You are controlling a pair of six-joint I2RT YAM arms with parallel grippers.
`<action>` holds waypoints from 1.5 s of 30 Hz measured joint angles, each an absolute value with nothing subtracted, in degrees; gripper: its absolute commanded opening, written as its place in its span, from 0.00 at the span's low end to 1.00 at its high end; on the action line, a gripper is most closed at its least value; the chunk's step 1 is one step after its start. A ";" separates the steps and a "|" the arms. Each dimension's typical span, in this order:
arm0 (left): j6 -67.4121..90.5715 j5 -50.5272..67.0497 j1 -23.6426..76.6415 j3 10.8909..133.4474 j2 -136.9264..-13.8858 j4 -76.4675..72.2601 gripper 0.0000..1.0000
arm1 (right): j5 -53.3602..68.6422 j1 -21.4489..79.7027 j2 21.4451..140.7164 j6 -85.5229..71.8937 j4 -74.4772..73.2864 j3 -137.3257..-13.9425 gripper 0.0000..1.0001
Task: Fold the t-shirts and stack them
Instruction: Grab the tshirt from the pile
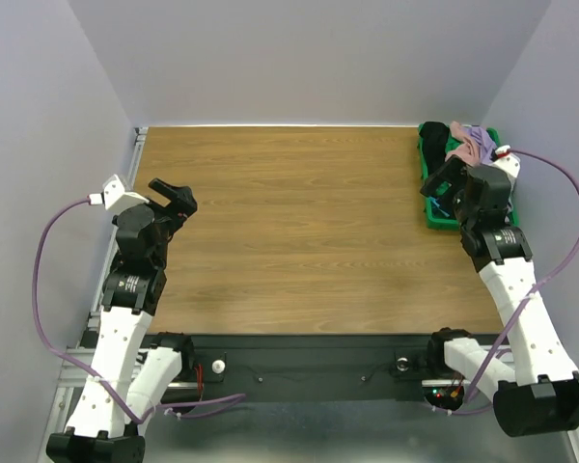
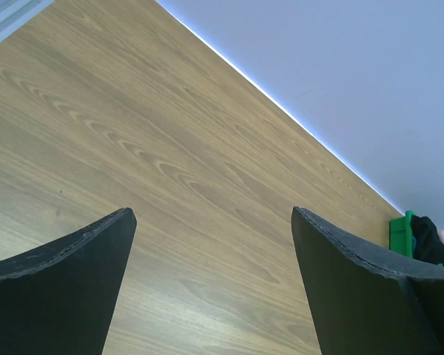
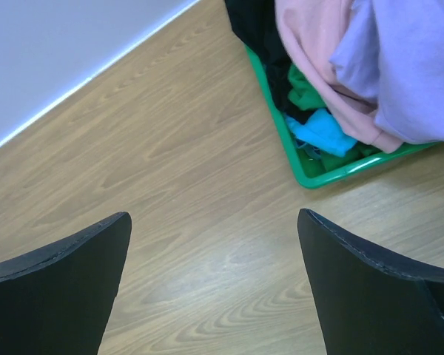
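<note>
The t-shirts lie bunched in a green bin [image 1: 432,214] at the table's far right. A lavender shirt [image 3: 414,74] lies on top, a dusty pink shirt [image 3: 318,52] beside it, a black shirt [image 3: 255,26] at the bin's far end. In the top view they show as a lavender and pink heap [image 1: 471,143] and a black patch [image 1: 432,135]. My right gripper [image 1: 446,185] hovers open and empty over the bin's near left corner; in its wrist view [image 3: 214,222] bare wood lies between the fingers. My left gripper [image 1: 174,198] is open and empty above the table's left edge.
The bin [image 3: 318,177] also holds turquoise [image 3: 322,133] and green cloth. The wooden table [image 1: 289,231] is bounded by grey walls at the back and sides. A black rail runs along the near edge. The bin's corner [image 2: 399,233] shows far right in the left wrist view.
</note>
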State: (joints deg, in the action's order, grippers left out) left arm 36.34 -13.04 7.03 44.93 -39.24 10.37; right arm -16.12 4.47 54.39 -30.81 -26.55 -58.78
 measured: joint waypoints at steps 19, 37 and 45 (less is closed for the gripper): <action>34.11 -10.04 7.03 42.28 -47.13 4.89 0.99 | -20.64 -8.84 89.54 -22.55 -26.55 -77.36 0.99; 33.47 -9.15 7.03 40.80 -49.76 3.14 0.99 | -15.53 -16.93 101.25 -22.37 -27.49 -83.15 0.04; 33.47 -8.49 7.03 40.80 -49.63 2.83 0.99 | -15.81 -16.91 95.09 -19.18 -28.95 -84.73 0.04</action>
State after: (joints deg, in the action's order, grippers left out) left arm 33.47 -8.49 7.03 40.80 -49.63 2.83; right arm -15.81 -16.91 95.09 -19.18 -28.95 -84.73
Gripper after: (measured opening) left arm 0.985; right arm 0.116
